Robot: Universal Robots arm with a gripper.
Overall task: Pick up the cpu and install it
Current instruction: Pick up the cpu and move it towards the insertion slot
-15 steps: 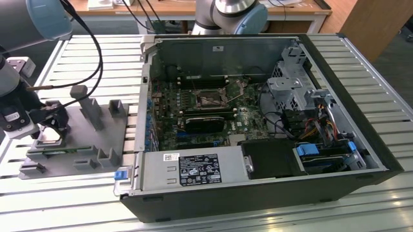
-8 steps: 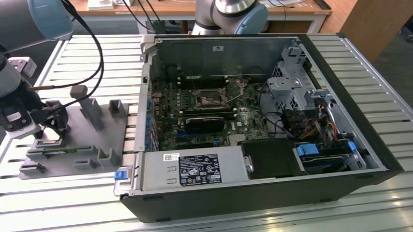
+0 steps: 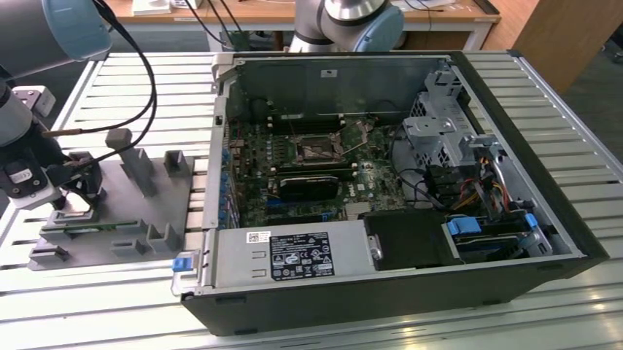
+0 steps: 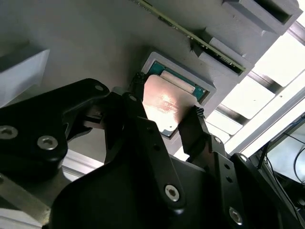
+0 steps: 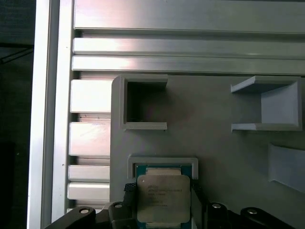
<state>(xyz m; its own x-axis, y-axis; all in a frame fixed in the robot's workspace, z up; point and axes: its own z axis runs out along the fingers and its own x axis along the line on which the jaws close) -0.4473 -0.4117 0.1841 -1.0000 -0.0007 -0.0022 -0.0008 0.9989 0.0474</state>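
The cpu (image 5: pixel 162 196) is a small square chip with a shiny metal top, seen in both wrist views (image 4: pixel 164 102). It sits in a pale-rimmed pocket on the grey plastic tray (image 3: pixel 185 204). My gripper (image 4: pixel 167 100) has a black fingertip pressed against each side of the chip, so it is shut on the cpu. In the exterior view the gripper (image 3: pixel 73 200) hangs low over the tray's end at the exterior view's left. The motherboard socket (image 3: pixel 316 149) lies inside the open computer case.
A green memory stick (image 3: pixel 87 226) lies in a slot on the tray beside the pocket. Upright grey posts (image 3: pixel 136 164) stand on the tray. The case wall (image 3: pixel 219 146) rises between tray and motherboard. Cables (image 3: pixel 146 87) hang over the slatted metal table (image 3: pixel 78 313).
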